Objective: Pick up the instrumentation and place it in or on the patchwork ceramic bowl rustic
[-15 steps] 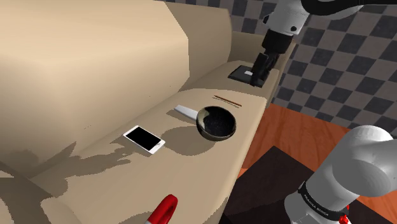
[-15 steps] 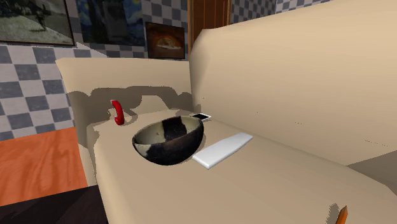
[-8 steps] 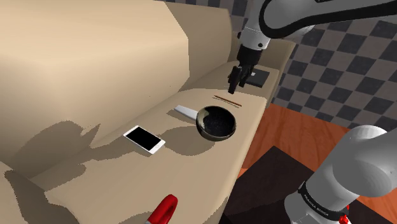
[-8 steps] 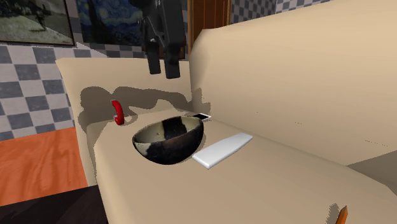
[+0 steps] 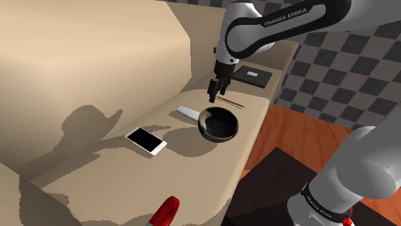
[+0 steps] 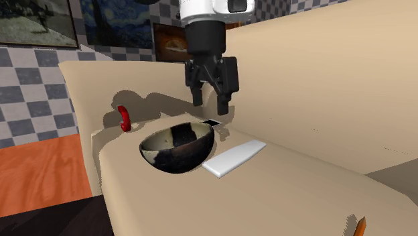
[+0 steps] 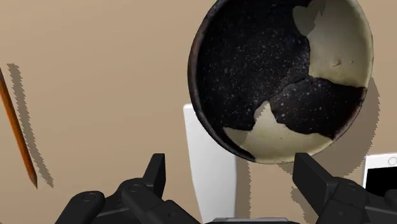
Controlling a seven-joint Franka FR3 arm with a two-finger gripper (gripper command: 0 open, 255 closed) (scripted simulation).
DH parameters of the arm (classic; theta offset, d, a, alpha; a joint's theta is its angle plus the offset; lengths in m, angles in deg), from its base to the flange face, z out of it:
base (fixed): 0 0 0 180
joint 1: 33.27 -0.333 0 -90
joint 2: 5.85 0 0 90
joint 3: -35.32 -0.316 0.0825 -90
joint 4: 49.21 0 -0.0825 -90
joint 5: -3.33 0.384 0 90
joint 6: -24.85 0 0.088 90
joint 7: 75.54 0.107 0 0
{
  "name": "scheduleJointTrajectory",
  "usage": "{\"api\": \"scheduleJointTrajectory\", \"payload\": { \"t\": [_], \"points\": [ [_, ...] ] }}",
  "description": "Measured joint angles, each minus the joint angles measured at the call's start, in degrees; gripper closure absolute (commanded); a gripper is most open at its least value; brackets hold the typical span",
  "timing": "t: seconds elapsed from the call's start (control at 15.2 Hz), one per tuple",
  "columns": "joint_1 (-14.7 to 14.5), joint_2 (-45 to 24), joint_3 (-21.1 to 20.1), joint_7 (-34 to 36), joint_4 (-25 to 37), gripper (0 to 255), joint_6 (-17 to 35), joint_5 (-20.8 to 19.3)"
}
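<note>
beneath the bowl (image 7: 280, 76), white slab (image 7: 210, 165) half hidden, phone (image 7: 382, 175) cropped

Bright, even light from shoulder view's right. Hard, jagged-edged shadows fall leftward: arm (image 5: 283, 22) on sofa (image 5: 77, 51), bowl (image 5: 219, 123) likewise. All sharp.

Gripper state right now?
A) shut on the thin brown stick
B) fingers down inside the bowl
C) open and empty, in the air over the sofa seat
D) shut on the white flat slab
C: in the second exterior view the gripper hangs over the sofa seat behind the patchwork bowl, jaws apart with nothing between them. The white flat slab lies on the seat.
</note>
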Motion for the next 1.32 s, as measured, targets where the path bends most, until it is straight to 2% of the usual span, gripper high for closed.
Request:
{"api": "scheduleJointTrajectory", "payload": {
  "t": [0.26,0.66,1.32],
  "points": [
    [-0.15,-9.07,-0.77,0.4,4.1,0,4.07,-1.96],
    [-0.97,-22.96,-1.32,1.5,13.15,0,7.52,-5.66],
    [-1.47,-28.6,-1.1,2.48,13.3,0,12.72,-7.16]
  ]
}}
